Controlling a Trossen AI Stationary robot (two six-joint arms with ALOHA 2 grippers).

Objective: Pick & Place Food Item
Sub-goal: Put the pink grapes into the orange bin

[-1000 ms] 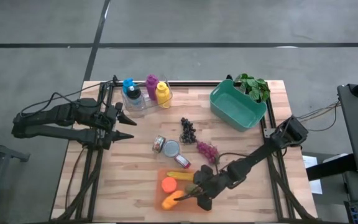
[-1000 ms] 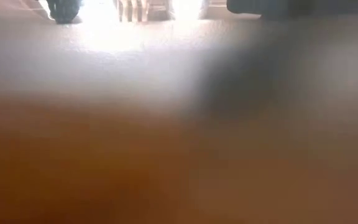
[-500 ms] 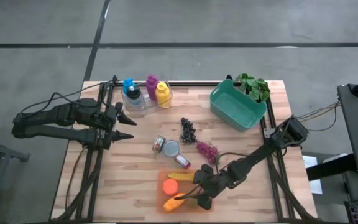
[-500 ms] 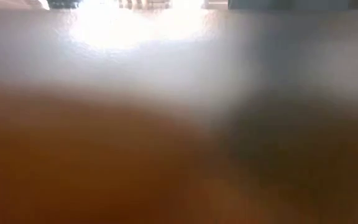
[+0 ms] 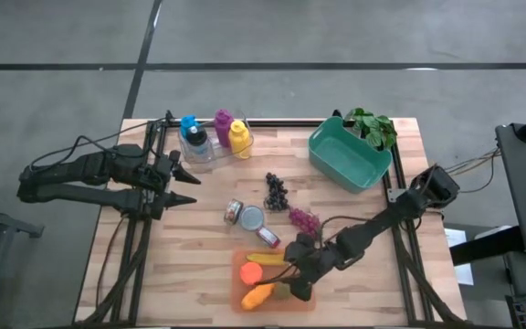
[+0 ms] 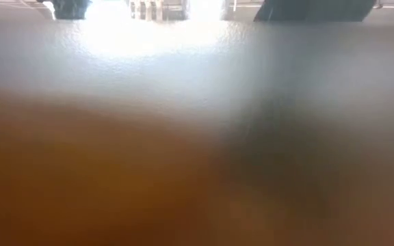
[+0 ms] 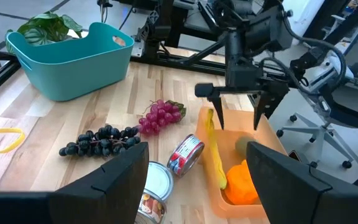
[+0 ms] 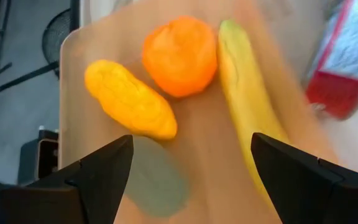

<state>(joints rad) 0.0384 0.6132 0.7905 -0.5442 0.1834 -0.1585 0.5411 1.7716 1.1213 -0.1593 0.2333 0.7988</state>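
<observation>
right pincer hovering spread and empty over the orange tray; corn cob, orange and banana lying inside; probably light, stiff, a bit slick; best pinched across the middle; left pincer parked agape, far side of tabletop

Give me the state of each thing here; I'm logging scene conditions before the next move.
Right claw: open, empty, above the orange tray.
Left claw: open, empty, waiting at table's left.
Teal bin: upright, empty as far as visible.
Red-labelled can: on its side.
Bottles: upright.
</observation>
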